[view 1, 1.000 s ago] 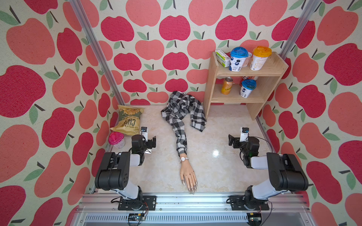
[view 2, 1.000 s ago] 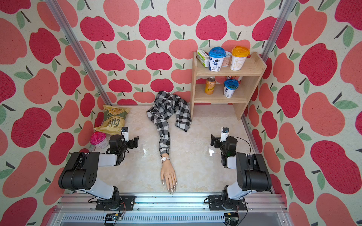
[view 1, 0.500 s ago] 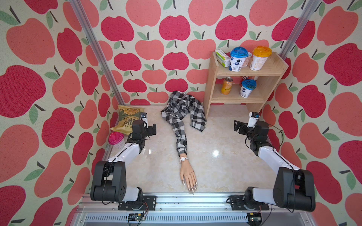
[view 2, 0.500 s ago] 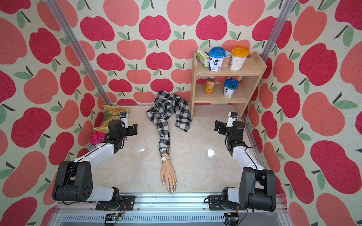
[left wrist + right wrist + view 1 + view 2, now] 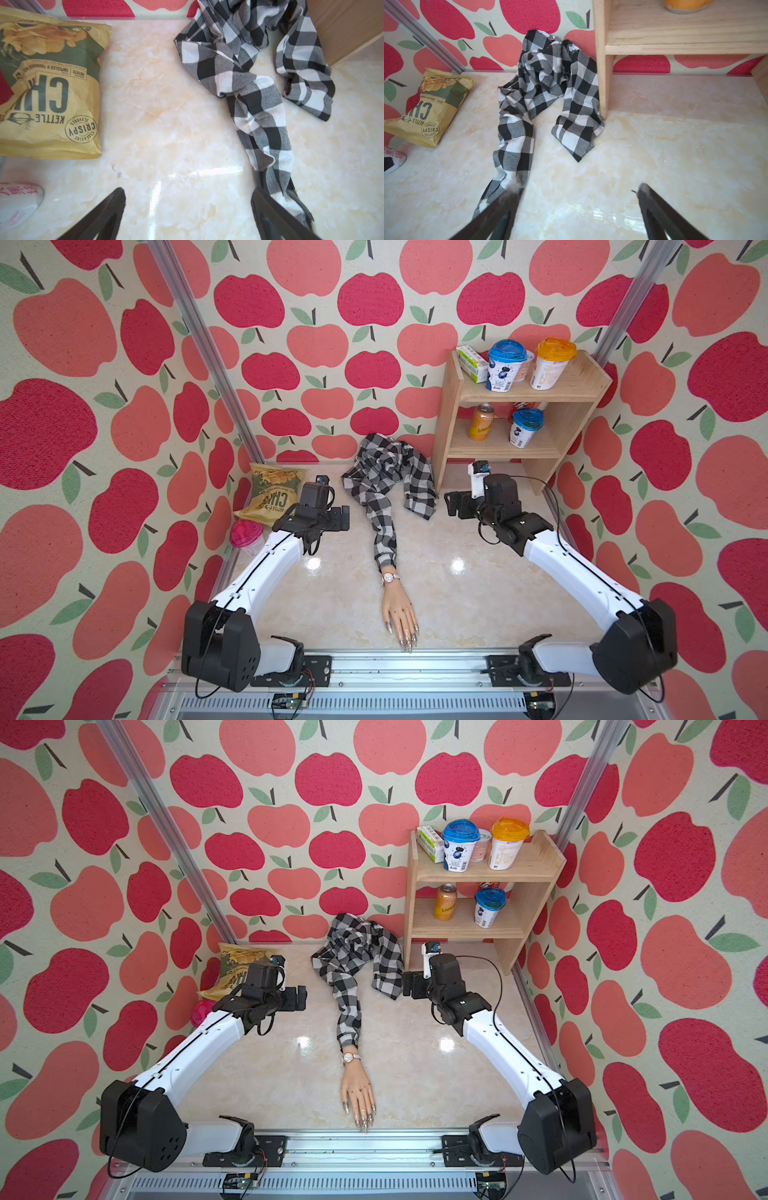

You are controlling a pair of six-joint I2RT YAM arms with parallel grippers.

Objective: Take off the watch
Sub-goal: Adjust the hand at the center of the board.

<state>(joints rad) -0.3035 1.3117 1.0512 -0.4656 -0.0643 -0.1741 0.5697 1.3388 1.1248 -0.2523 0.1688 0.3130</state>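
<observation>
Left gripper (image 5: pixel 188 192) wide, bare tabletop (image 5: pixel 457 614) beside watch (image 5: pixel 390 578)

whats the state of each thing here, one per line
watch, strapped round the wrist, dial up
left gripper, open, empty
right gripper, open, empty
mannequin hand, flat on the table, palm down
checked shirt, crumpled, one sleeve stretched out to the watch
chips bag, lying flat
pink-lidded cup, upright, lid on
soda can, upright on the lower shelf
</observation>
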